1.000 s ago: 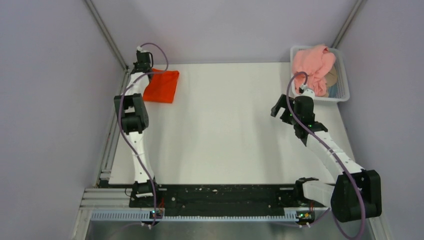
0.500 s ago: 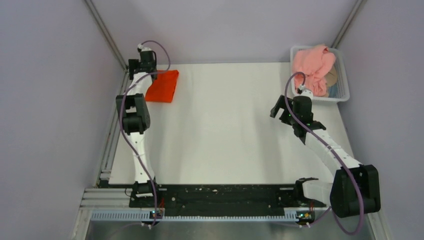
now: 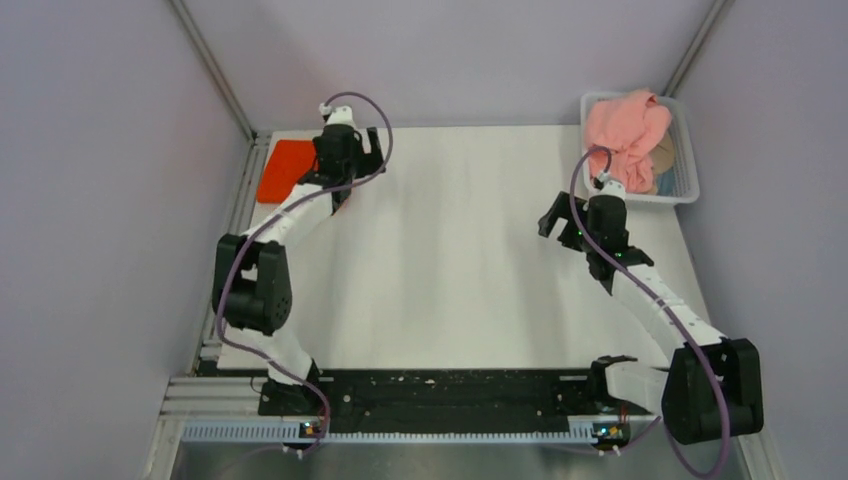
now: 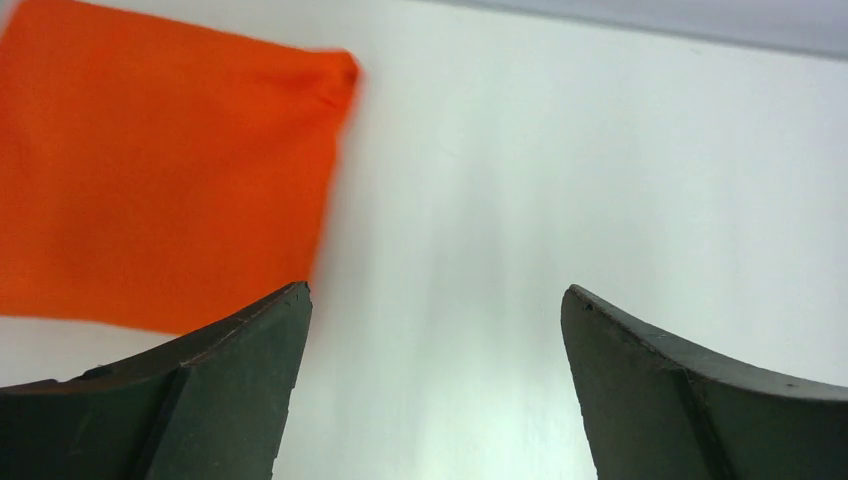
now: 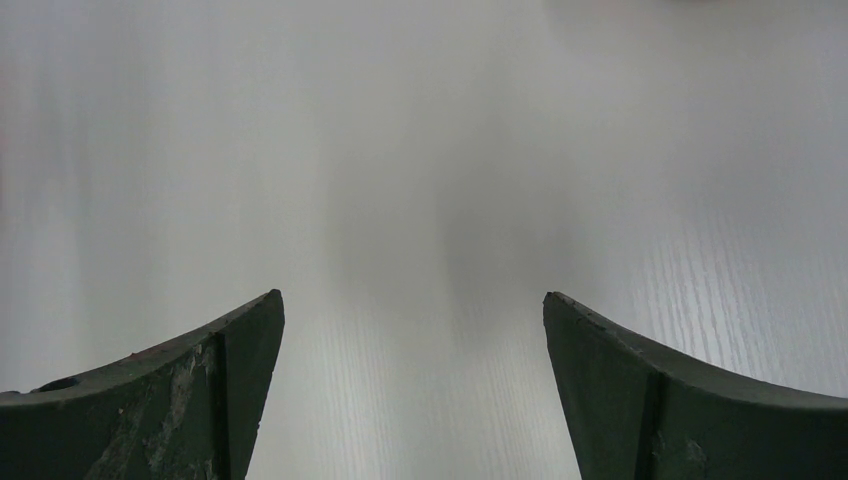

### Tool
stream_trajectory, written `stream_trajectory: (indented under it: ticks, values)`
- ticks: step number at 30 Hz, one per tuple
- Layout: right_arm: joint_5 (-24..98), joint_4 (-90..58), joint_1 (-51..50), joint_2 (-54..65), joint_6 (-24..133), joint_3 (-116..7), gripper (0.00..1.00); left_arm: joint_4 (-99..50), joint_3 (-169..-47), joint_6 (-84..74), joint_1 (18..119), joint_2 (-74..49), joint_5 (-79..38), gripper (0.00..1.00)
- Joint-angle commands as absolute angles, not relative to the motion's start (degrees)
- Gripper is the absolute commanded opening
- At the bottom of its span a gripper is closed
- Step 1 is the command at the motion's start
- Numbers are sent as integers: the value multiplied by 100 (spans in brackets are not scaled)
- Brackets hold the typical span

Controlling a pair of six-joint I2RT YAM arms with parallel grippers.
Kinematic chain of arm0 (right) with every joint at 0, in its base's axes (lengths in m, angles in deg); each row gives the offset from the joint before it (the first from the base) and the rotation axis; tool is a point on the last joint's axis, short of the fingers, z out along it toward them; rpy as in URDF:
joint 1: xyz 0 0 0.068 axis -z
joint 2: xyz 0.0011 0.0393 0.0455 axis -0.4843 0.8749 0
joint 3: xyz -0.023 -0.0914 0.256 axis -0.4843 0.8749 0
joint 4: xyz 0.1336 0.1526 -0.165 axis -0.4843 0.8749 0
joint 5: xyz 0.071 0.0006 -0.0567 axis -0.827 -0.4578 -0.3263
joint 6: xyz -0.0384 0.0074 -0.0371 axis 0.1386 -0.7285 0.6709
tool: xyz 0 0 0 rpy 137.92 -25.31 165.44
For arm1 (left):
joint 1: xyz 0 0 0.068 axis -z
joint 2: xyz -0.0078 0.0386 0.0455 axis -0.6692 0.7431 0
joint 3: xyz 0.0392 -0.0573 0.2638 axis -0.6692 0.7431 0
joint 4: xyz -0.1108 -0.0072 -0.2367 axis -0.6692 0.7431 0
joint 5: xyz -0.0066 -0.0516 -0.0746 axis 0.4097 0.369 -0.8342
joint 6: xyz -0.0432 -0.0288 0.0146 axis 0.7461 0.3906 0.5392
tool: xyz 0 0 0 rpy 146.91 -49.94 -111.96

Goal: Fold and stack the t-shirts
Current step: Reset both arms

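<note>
top external: high, behind the arm bases, looking down on the whole table (image 3: 450, 280).
left wrist: close above the table, looking past its fingers (image 4: 200, 400); shares the orange-red t-shirt (image 4: 150, 170) with the top view.
right wrist: close, blurred; seemingly only tabletop, shared patch unclear.

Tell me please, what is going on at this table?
Two robot arms work on t-shirts. The bright orange-red cotton t-shirt lies folded flat at the far left corner of the white table. The left pincer is open beside it, holding nothing. The pale salmon pink t-shirt sits crumpled in the white plastic mesh basket at the far right. The right pincer, open and empty, hangs over bare table near that basket. The pink shirt is not yet picked up.
</note>
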State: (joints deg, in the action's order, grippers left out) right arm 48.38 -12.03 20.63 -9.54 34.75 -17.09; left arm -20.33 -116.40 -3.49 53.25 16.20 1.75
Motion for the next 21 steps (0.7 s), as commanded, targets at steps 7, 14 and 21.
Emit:
stream_trajectory:
  ticks: [7,14,21]
  values:
    - [4578,-1458,2098,-2157,3404,-880,99,-3058,-7309,1341,6654,-1881,-1071,99]
    - [4548,-1589,2099,-2815,3214,-267,99,-2896,-5845,1712,6753,-3549,-246,99]
    - [4497,-1480,2099,-3491,3293,-13,99,-2621,-5659,1728,6754,-4336,78,99]
